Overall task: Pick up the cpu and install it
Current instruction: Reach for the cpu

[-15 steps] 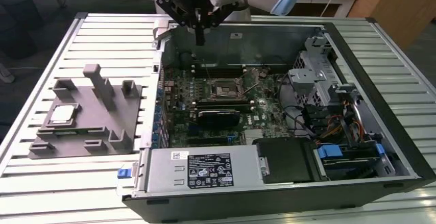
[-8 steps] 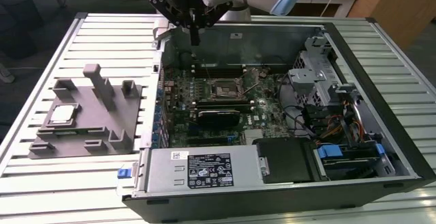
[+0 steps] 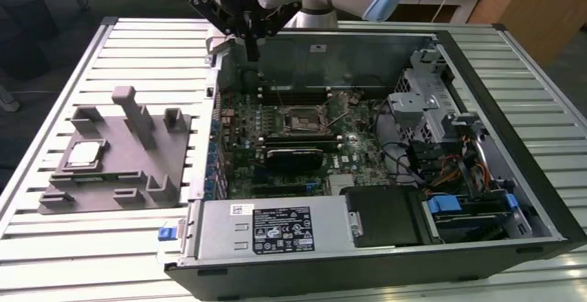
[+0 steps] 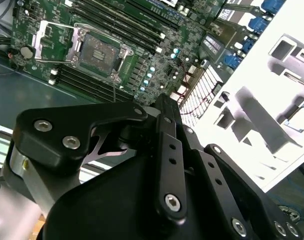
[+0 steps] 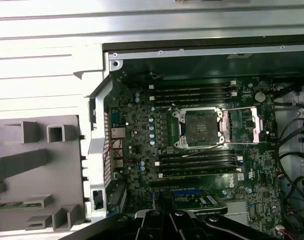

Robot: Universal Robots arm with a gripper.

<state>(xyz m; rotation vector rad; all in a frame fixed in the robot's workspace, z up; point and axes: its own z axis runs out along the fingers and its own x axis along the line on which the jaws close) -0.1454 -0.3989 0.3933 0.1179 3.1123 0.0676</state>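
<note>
The cpu (image 3: pixel 84 153), a small silver square chip, lies flat in a recess of the grey tray (image 3: pixel 119 171) at the exterior view's left, beside the open computer case. My gripper (image 3: pixel 249 53) hangs over the case's far left corner, well away from the cpu, with its fingers pressed together and nothing between them. The empty cpu socket (image 3: pixel 301 118) sits in the middle of the green motherboard. Both wrist views show the socket (image 4: pixel 99 50) (image 5: pixel 201 127) with its metal frame swung open. The gripper's black fingers (image 4: pixel 164 115) (image 5: pixel 159 220) point toward the board.
The case (image 3: pixel 513 178) holds a silver power supply (image 3: pixel 275 230) along its near side, a drive cage and cable bundles at the exterior view's right, and a black card (image 3: pixel 293 157) below the socket. The tray has upright posts (image 3: pixel 128 106). A slatted metal table (image 3: pixel 55 247) carries everything.
</note>
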